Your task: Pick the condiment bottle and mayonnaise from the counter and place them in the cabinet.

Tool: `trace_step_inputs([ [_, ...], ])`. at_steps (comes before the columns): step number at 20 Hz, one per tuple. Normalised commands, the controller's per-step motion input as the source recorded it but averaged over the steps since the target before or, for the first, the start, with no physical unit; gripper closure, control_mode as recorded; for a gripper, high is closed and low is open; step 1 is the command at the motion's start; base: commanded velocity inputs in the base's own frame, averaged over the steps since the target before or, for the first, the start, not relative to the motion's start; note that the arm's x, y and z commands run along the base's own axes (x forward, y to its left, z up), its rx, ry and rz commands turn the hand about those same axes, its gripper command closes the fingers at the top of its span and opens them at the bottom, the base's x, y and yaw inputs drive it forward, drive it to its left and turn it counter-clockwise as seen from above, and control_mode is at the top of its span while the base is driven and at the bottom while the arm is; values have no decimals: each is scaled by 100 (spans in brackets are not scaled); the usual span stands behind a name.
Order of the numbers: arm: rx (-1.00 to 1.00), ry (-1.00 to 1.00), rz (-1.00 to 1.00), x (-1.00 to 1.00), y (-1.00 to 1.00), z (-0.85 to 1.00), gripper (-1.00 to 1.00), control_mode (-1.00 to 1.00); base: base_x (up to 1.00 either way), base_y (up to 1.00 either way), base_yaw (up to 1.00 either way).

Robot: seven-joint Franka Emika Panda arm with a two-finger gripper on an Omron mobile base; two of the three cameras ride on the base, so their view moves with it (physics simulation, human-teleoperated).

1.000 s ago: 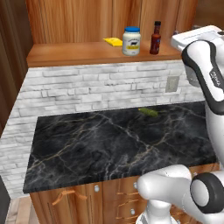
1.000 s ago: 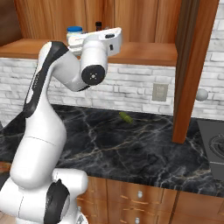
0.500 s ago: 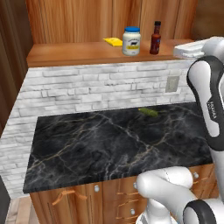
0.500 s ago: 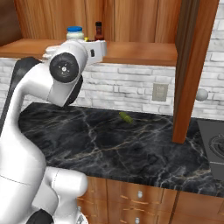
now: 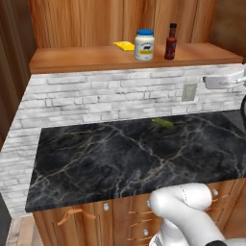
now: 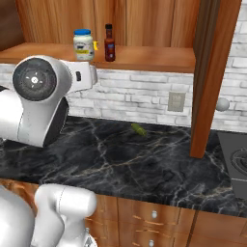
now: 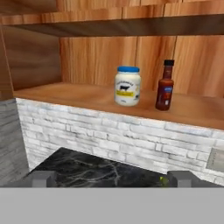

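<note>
The mayonnaise (image 5: 144,45) (image 6: 83,44) (image 7: 127,85), a white jar with a blue lid, stands upright on the wooden shelf of the cabinet (image 5: 86,58) (image 7: 65,94). Just to its right stands the condiment bottle (image 5: 170,41) (image 6: 110,43) (image 7: 165,86), slim and dark red with a black cap. My gripper (image 7: 112,179) is open, its fingertips (image 7: 43,178) wide apart with nothing between them. It hangs well back from the shelf, over the black marble counter (image 5: 120,158) (image 6: 125,159), and looks straight at both items.
A small green thing (image 5: 163,123) (image 6: 139,128) lies on the counter near the brick wall. A yellow item (image 5: 124,45) sits on the shelf behind the jar. A wall outlet (image 5: 189,92) (image 6: 175,101) is in the bricks. A wooden post (image 6: 207,77) and a stove (image 6: 236,164) stand at the right.
My hand has drawn back and down from the shelf, away from the jar and bottle, which both stay put. The gripper stays open.
</note>
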Motion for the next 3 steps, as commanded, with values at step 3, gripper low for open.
trace_step_inputs([
  [3, -6, 14, 8, -100, 33, -57, -100, -100, 0, 0, 0],
])
